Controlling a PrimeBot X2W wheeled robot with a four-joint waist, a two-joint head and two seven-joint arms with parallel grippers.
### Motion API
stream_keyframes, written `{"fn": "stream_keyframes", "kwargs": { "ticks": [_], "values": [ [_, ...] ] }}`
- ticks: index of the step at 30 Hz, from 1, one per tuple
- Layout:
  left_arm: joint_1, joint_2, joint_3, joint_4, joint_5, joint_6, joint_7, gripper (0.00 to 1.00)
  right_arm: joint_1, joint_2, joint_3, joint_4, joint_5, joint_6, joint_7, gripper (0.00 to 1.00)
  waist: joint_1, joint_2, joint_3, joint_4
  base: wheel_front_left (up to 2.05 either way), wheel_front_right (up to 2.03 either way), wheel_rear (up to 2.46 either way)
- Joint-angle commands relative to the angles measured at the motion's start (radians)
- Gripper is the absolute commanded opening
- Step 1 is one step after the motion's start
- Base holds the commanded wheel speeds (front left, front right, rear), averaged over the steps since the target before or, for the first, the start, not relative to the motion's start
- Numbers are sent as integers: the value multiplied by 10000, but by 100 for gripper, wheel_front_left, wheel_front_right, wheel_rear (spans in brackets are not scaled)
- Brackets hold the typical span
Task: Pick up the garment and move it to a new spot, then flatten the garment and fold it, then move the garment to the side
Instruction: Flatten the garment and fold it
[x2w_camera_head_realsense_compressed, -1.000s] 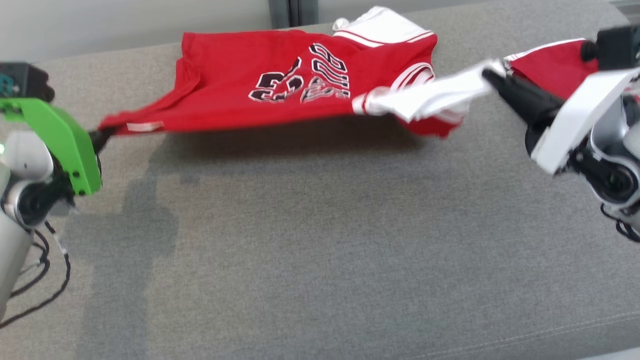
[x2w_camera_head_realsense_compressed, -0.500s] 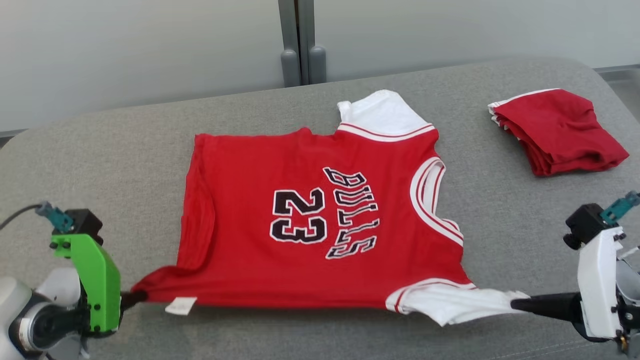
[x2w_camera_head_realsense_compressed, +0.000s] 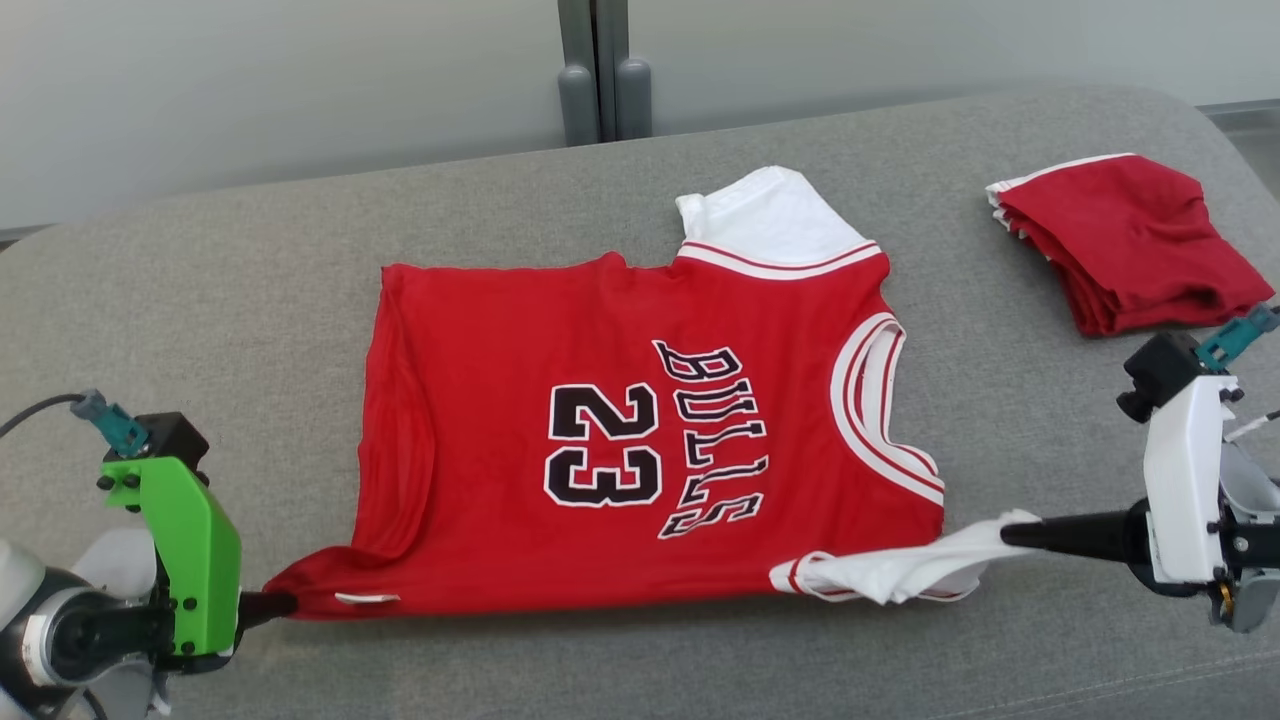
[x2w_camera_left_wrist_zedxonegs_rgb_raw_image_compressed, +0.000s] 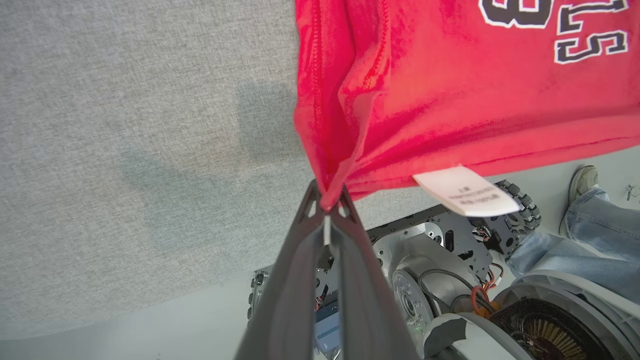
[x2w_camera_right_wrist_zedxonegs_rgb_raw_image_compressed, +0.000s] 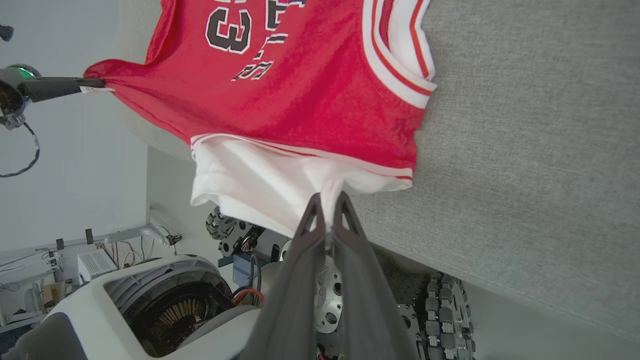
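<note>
Head view | jersey (x2w_camera_head_realsense_compressed: 620, 450) spread print-up at frame centre on grey desk (x2w_camera_head_realsense_compressed: 640, 670), near edge raised | left tool (x2w_camera_head_realsense_compressed: 285, 603) pinching lower-left hem corner, right tool (x2w_camera_head_realsense_compressed: 1005, 532) pinching white sleeve (x2w_camera_head_realsense_compressed: 900, 575) lower right | relocation apparently done; flattening under way; fold and shift aside pending

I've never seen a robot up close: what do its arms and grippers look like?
Each gripper ends in two long, dark, tapering fingers. The left gripper wears a bright green bracket, the right gripper a white bracket. Each bracket carries a small black box with a teal plug.
</note>
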Motion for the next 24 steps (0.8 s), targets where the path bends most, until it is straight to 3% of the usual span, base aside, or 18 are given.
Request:
{"fn": "stream_keyframes", "kwargs": {
  "ticks": [1, 17, 19, 20, 21, 22, 24],
  "values": [
    [-250, -153, 18, 185, -44, 24, 126, 0, -225, 146, 5, 276, 113, -12, 63, 0, 0, 0, 150, 8, 0, 0, 0],
    [-1974, -2029, 29, 3220, 118, -555, 375, 0, -1687, 2867, 237, 4119, 458, -10, -131, 0, 0, 0, 942, -134, 0, 0, 0],
    [-2043, -2190, 50, 3521, 141, -716, 260, 0, -1714, 3156, 244, 4450, 439, -10, -333, 63, 0, 0, 913, -159, 0, 0, 0],
    [-2055, -2260, 66, 3650, 133, -800, 195, 38, -1720, 3260, 246, 4573, 419, -10, -421, 100, 0, 0, 882, -162, 0, 0, 0],
    [-2040, -2356, 99, 3819, 70, -903, 109, 78, -1719, 3369, 244, 4729, 351, -10, -556, 100, 0, 0, 820, -160, 0, 0, 0],
    [-2034, -2417, 128, 3932, 34, -974, 27, 100, -1704, 3433, 243, 4798, 291, -10, -682, 100, 0, 0, 767, -153, 0, 0, 0],
    [-2048, -2465, 179, 4108, 74, -1178, -144, 100, -1666, 3518, 168, 4871, 99, -9, -1140, 100, 0, 0, 640, -131, 0, 0, 0]
  ]
}}
